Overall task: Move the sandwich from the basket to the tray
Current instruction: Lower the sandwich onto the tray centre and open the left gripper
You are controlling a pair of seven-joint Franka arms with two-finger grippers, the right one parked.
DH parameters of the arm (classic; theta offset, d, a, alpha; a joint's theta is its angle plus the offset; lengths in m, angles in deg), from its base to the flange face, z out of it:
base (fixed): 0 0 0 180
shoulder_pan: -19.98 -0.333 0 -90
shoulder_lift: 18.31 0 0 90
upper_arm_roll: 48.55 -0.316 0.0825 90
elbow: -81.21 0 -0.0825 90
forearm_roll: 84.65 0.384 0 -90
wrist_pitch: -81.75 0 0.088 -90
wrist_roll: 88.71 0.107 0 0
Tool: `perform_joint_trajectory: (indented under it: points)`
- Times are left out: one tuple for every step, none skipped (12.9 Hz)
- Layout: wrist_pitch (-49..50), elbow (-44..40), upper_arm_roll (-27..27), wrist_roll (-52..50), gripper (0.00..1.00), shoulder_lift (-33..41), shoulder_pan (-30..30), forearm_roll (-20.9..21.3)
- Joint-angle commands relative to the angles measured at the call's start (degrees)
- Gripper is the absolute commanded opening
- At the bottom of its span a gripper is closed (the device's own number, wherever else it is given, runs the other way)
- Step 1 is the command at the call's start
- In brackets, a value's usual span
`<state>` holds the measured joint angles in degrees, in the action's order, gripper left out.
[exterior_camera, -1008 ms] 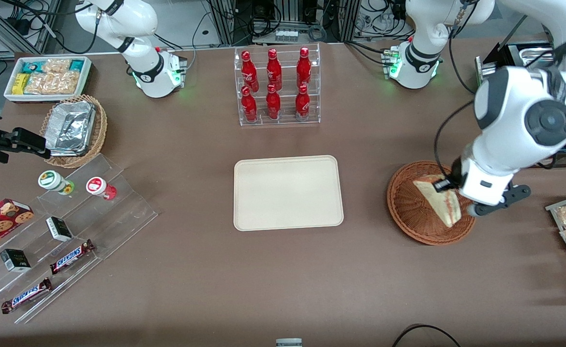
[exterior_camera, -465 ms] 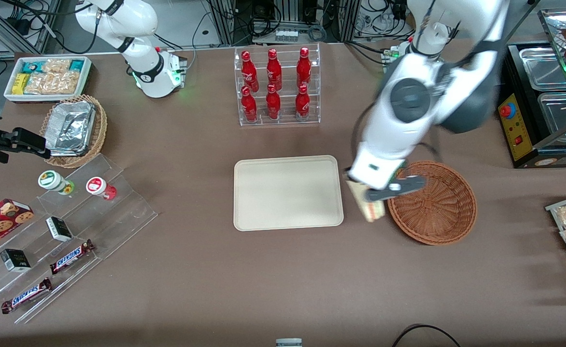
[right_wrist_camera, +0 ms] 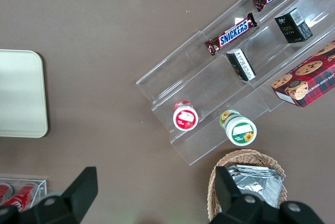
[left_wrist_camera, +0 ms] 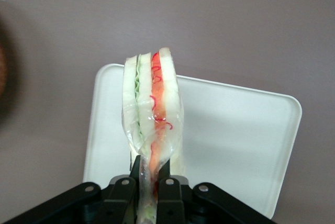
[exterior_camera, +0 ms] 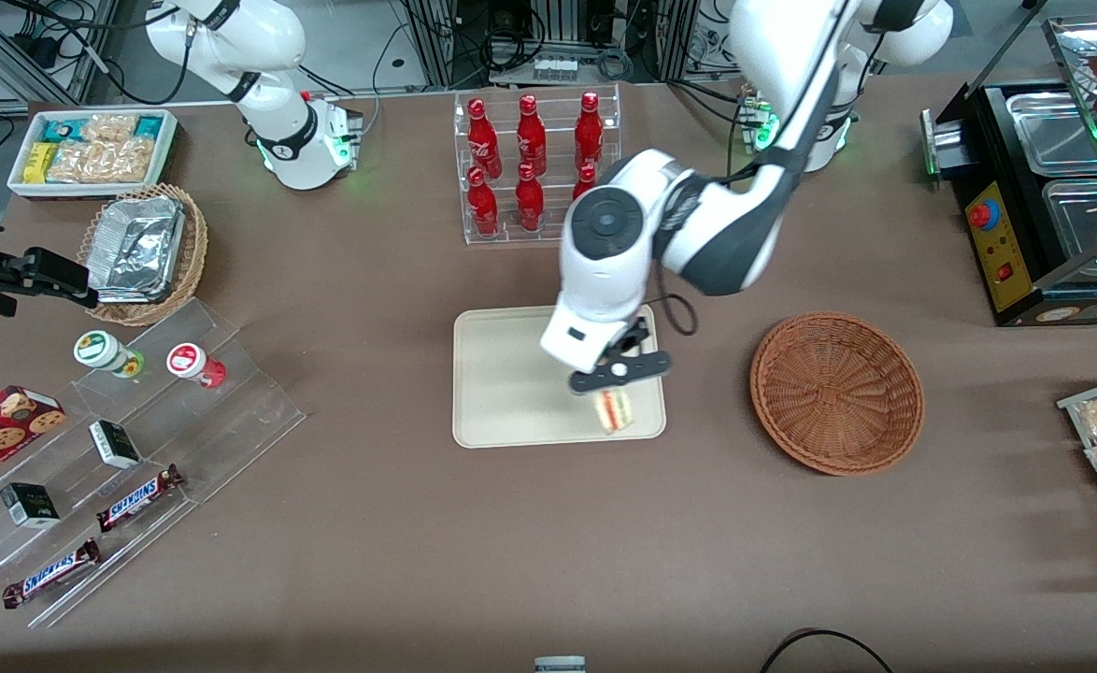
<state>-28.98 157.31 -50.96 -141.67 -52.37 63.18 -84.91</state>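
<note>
gripper: black two-finger gripper (exterior_camera: 616, 379) on the left arm now hangs over the tray's corner nearest the basket and the front camera; a second ago it was over the basket, half a second ago between basket and tray
grip: fingers (left_wrist_camera: 125, 192) pinched together on the sandwich's narrow end, as the wrist view shows; clamp unchanged across the move
sandwich: triangular wedge of pale bread with orange-red and green filling, film-wrapped (exterior_camera: 615, 409); hangs straight below the gripper, cut edge facing the wrist camera (left_wrist_camera: 152, 111); looks clear of the tray, though contact can't be judged from the front view
tray: flat cream-beige rectangular plastic tray with low raised rim (exterior_camera: 511, 374); directly under the gripper; most of its surface lies toward the parked arm's end from the tool
basket: round shallow reddish-brown wicker basket (exterior_camera: 836, 393); now off to the working arm's side of the gripper, well apart, nothing in it
meaning: lift looks done, carry still under way; what remains is carrying on toward tray centre, lowering and letting go
risk: sandwich sits close to the tray rim below the tool; releasing here may leave it half on the rim; a nudge toward tray centre seems safer
</note>
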Motion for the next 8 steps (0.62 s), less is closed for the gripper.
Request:
perform_joint_trajectory:
  points:
    - [-0.36, -2.36, -0.93, -0.84, 0.0, -3.55, 3.64, 0.44]
    - [-0.36, -2.19, -0.93, -0.31, 0.0, -3.99, 4.25, 0.52]
    - [-0.62, -2.01, -0.93, 0.74, 0.0, -4.43, 4.78, 1.13]
    - [-0.71, -2.01, -0.84, 3.19, 0.0, -4.78, 5.22, 1.57]
    - [-0.63, -2.01, -0.84, 4.86, 0.0, -5.48, 5.23, 1.49]
    - [-0.63, -1.66, 0.29, 6.1, 0.0, -5.84, 5.23, 1.58]
    - [-0.8, -1.22, 0.82, 7.15, 0.0, -6.62, 5.23, 1.67]
    - [-1.59, -1.13, 0.83, 9.43, 0.0, -7.5, 5.23, 1.58]
